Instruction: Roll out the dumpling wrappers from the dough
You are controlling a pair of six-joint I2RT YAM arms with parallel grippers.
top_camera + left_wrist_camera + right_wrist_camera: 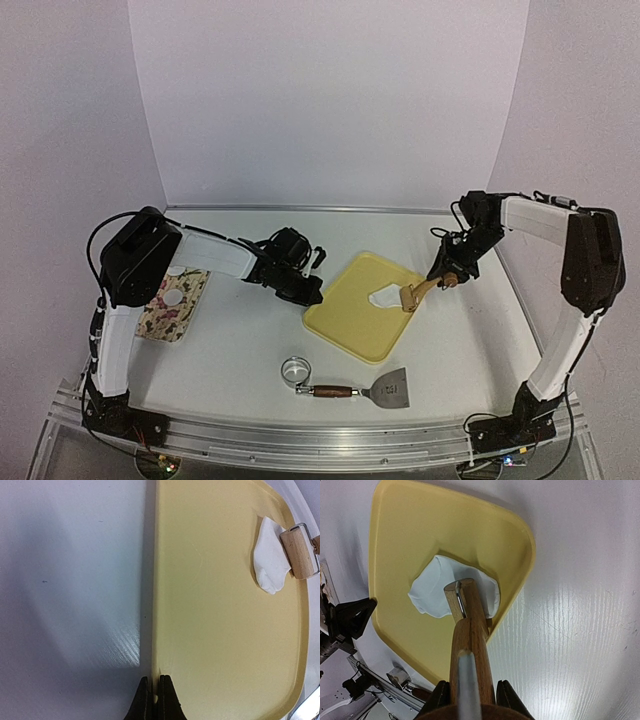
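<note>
Your right hand (470, 695) is clenched on the roller (462, 597). Its fingers sit either side of the wooden handle, and the drum just ahead of the hand rests on the dough (432, 592). The dough is a flattened white patch with a ragged edge, not a round sheet, and it lies in the corner of the yellow tray (405, 530) nearest that hand. The handle tilts down toward the drum, likely to put weight into the dough.

Your left hand (156, 701) is pinched shut on the tray's rim at the opposite side, well apart from the dough. It is probably bracing the tray so it won't slide under the roller's push.

The ring cutter (295, 370) and scraper (390, 388) lie on the tabletop (240, 350), nearer the arm bases than either hand, untouched. Behind the left hand, beside its arm, a floral board (190, 305) carries a small white disc (172, 297), probably a finished wrapper.

Step looks like rolling, early on, with no cutting yet.
</note>
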